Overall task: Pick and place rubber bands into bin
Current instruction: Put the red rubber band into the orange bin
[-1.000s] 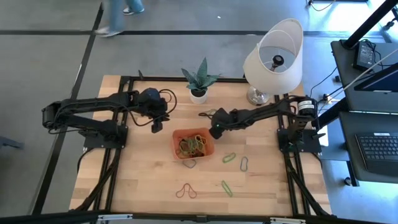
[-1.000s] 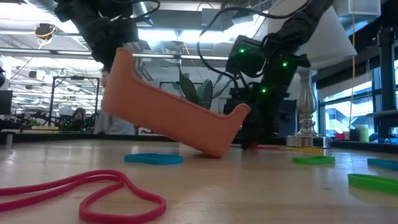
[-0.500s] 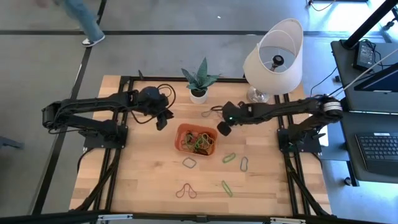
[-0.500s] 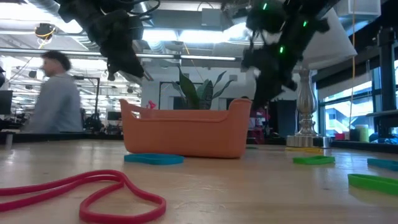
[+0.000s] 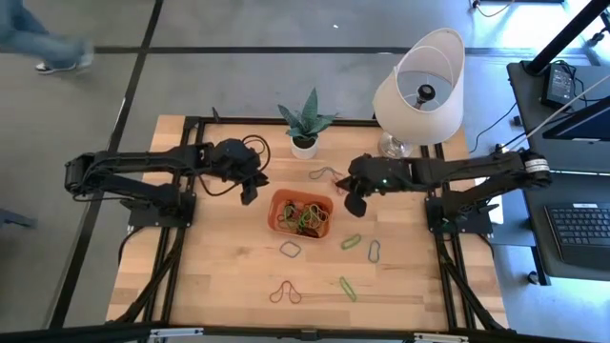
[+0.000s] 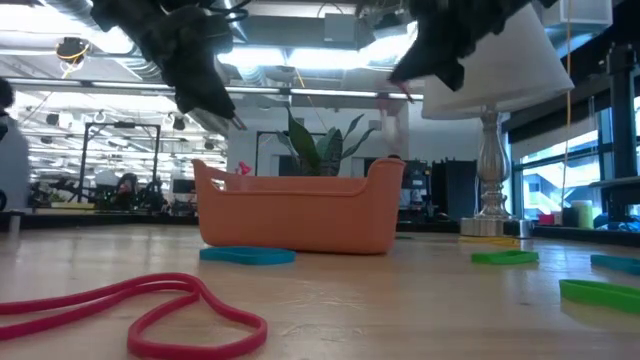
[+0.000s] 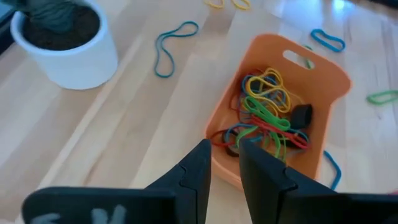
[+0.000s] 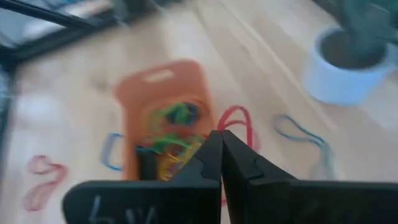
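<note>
From above, we see the bin (image 5: 301, 213) near the table's middle, flat on the wood and holding a tangle of bands (image 5: 303, 215). More bands lie loose: one just in front of the bin (image 5: 290, 249), two greens (image 5: 351, 241) to its right, a dark red one (image 5: 284, 292) near the front edge. The right gripper (image 5: 349, 203) hangs just beside the bin's right end, the left gripper (image 5: 250, 188) beside its left. A plant pot (image 5: 304, 145) and a lamp (image 5: 419, 86) stand at the back.

From table height, the bin (image 6: 297, 210) sits level, a red band (image 6: 140, 305) in the foreground, both arms raised above it. The room behind is an open workshop; a person shows at its far left.

The left wrist view looks down on the bin (image 7: 280, 118); the fingers (image 7: 198, 168) stand slightly apart, grasping nothing.

The right wrist view shows the fingers (image 8: 211, 158) pressed together, holding a red band, over the bin.

We judge the bands light, limp and stretchy; best pinched at one strand, low against the smooth wood.
</note>
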